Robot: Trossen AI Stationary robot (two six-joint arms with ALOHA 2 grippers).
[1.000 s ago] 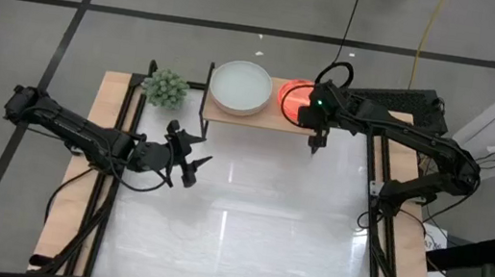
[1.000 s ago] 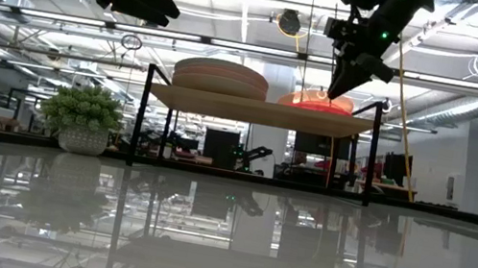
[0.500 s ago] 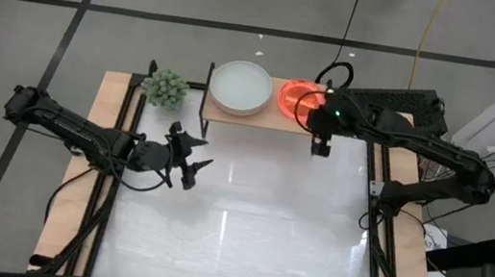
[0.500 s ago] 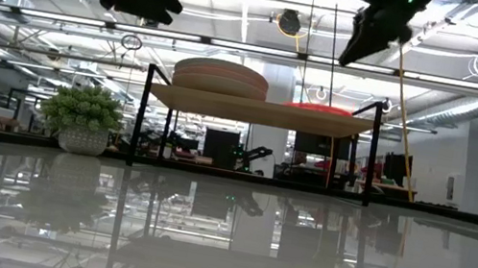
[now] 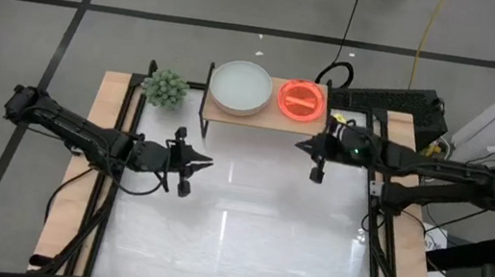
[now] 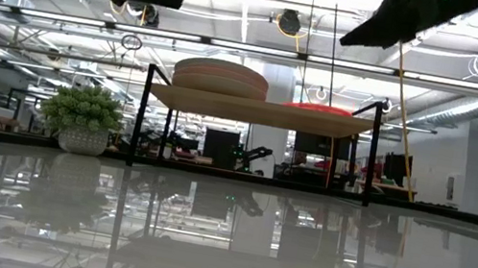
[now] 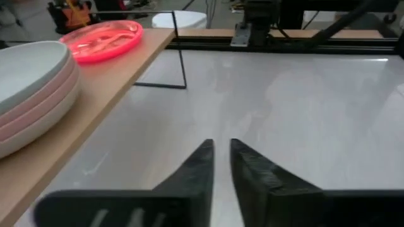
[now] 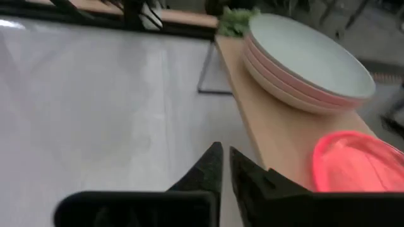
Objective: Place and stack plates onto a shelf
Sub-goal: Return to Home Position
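Note:
The light-wood shelf (image 5: 271, 115) stands at the table's far edge on thin black legs. On its left half rests a stack of larger matte plates (image 5: 241, 88), pale grey-green on top with pink below (image 8: 297, 88). On its right half lie the translucent orange-pink plates (image 5: 302, 100). My left gripper (image 5: 208, 162) hovers shut over the table's left part, pointing right, with nothing in it (image 7: 221, 150). My right gripper (image 5: 300, 147) hangs shut just in front of the shelf's right end, pointing left, and is empty (image 8: 225, 152).
A small potted plant (image 5: 165, 87) stands left of the shelf at the far left. The glossy white tabletop (image 5: 235, 224) stretches between both arms and the near edge. Black frame rails (image 5: 375, 234) run along the table's sides.
My right gripper has drawn back from the orange-pink plates, rising and moving toward the table's near edge, and has tipped from pointing down to lying level, pointing left. My left gripper has shut its wide-open fingers in place. The plates have stayed on the shelf.

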